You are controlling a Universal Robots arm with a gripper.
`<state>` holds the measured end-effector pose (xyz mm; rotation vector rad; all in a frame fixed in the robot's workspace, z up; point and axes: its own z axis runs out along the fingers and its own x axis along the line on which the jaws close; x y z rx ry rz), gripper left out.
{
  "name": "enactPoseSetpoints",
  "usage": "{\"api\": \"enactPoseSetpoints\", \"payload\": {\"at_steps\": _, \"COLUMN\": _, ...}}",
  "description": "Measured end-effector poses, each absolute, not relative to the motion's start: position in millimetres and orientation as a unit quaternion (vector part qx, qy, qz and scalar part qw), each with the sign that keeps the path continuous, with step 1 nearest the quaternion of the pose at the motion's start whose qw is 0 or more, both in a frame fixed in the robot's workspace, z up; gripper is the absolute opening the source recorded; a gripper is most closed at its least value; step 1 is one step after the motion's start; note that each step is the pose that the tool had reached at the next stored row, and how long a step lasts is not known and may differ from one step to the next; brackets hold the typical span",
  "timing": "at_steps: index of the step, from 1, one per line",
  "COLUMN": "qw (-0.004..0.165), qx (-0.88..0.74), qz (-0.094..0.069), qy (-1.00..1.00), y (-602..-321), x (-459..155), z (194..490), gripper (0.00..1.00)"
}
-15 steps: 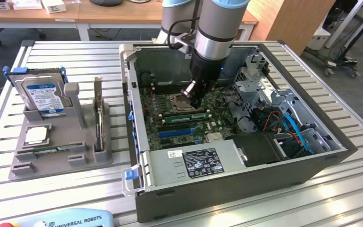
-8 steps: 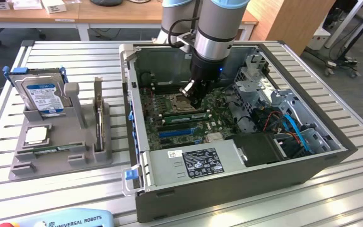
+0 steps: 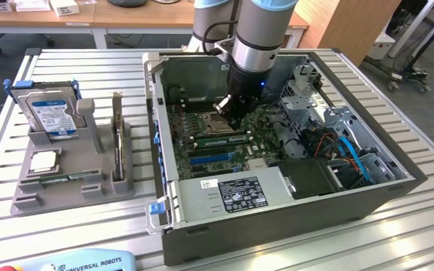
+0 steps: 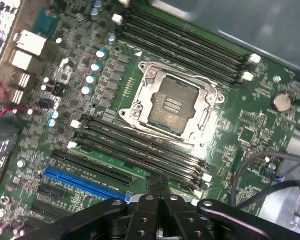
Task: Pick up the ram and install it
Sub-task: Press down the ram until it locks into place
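Note:
My gripper [image 3: 228,116] reaches down inside the open computer case [image 3: 277,226], low over the motherboard [image 4: 250,125]. Its black fingers [image 4: 145,212] are shut, with the tips pressed together just above the long black memory slots [image 4: 140,147] beside the CPU socket [image 4: 172,105]. In the exterior view a thin green ram stick [image 3: 218,138] lies along those slots right under the fingertips. Whether the tips still touch it cannot be made out. Another thin green stick [image 3: 65,178] rests in the grey holder [image 3: 74,192] at the exterior view's left.
The grey holder also carries a blue-labelled hard drive [image 3: 50,116], an upright expansion card [image 3: 117,138] and a CPU chip [image 3: 43,162]. Inside the case are a blue card slot [image 4: 82,181], a power supply [image 3: 236,195], drive cages and cables [image 3: 345,149]. A teach pendant [image 3: 74,262] lies at the table's front edge.

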<state>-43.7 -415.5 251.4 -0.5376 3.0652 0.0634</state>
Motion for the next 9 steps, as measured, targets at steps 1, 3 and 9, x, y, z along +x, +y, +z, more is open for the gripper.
{"api": "enactPoseSetpoints", "payload": {"at_steps": 1, "qw": 0.015, "qx": -0.17, "qz": 0.02, "qy": 0.985, "y": -415.5, "x": -43.7, "z": 251.4, "gripper": 0.1}}
{"api": "enactPoseSetpoints", "payload": {"at_steps": 3, "qw": 0.015, "qx": -0.169, "qz": 0.02, "qy": 0.985, "y": -415.5, "x": -43.7, "z": 251.4, "gripper": 0.1}}
{"api": "enactPoseSetpoints", "payload": {"at_steps": 9, "qw": 0.012, "qx": -0.167, "qz": 0.02, "qy": 0.986, "y": -415.4, "x": -43.7, "z": 251.4, "gripper": 0.1}}
